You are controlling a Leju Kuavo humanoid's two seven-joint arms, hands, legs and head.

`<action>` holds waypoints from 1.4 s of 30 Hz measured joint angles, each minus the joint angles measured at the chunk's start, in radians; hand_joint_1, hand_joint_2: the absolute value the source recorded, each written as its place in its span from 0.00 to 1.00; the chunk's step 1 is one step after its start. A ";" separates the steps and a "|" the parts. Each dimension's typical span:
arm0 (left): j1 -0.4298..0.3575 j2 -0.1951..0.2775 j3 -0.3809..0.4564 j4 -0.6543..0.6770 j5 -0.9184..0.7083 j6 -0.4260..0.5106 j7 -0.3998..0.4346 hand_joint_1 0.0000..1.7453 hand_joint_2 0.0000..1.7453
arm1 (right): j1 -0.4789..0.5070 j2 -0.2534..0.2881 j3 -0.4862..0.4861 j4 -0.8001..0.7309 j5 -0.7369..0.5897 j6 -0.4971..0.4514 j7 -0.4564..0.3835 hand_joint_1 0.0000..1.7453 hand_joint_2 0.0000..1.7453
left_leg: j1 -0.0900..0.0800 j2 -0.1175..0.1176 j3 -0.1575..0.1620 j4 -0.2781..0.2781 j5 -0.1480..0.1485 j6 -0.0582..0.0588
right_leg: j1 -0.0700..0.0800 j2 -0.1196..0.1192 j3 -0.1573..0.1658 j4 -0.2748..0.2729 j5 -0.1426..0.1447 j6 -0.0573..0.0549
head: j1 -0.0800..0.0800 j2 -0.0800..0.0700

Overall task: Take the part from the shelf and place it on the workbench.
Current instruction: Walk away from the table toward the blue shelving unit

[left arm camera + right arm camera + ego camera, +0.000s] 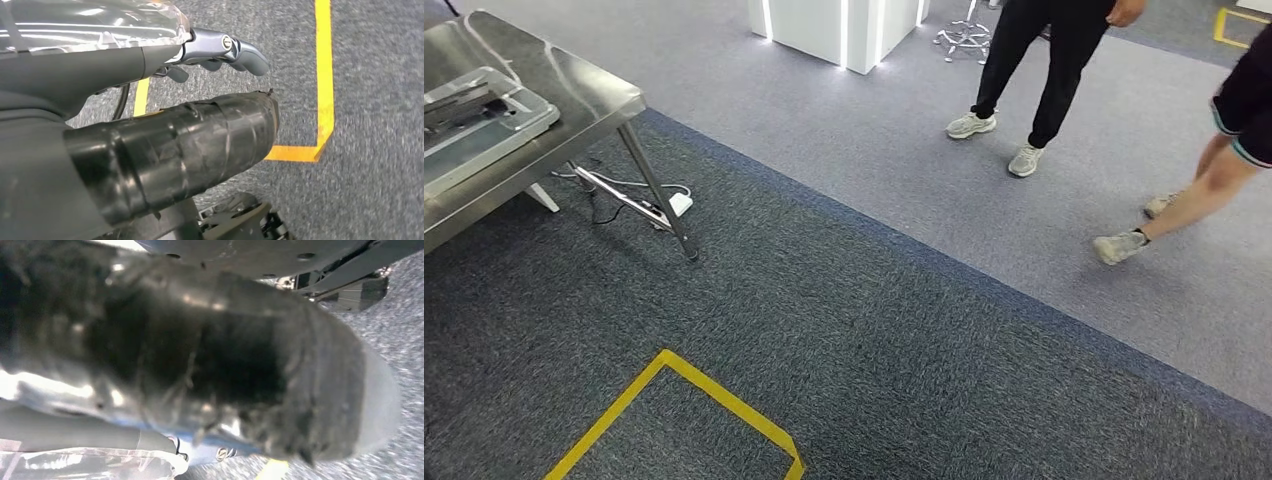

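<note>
The steel workbench (574, 85) stands at the far left of the head view, and a shallow metal tray (519, 125) lies on it. What the tray holds is too unclear to name. My left hand (200, 80) hangs over the carpet. Its black-taped thumb (200, 140) and its fingers (235, 50) are apart, and carpet shows in the gap between them. Clear plastic wrap (100, 22) covers the back of that hand. In the right wrist view my right hand (240, 390) is a blurred dark thumb close to the lens, and its fingers are mostly hidden.
Two people stand on the lighter carpet at the far right: dark trousers (1049, 50) and a bare leg (1204, 190). A power strip and cables (659, 205) lie under the bench beside its leg (659, 190). Yellow floor tape (714, 395) marks a corner near me. A white lit cabinet (844, 30) stands beyond.
</note>
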 joint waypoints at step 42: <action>-0.008 0.001 0.008 0.000 0.000 -0.012 0.003 0.00 0.00 | -0.002 0.000 0.008 0.001 0.017 -0.011 0.015 0.00 0.00 | 0.014 0.032 -0.017 0.079 -0.065 -0.063 | -0.012 -0.029 0.145 -0.273 0.119 -0.031 | 0.000 0.000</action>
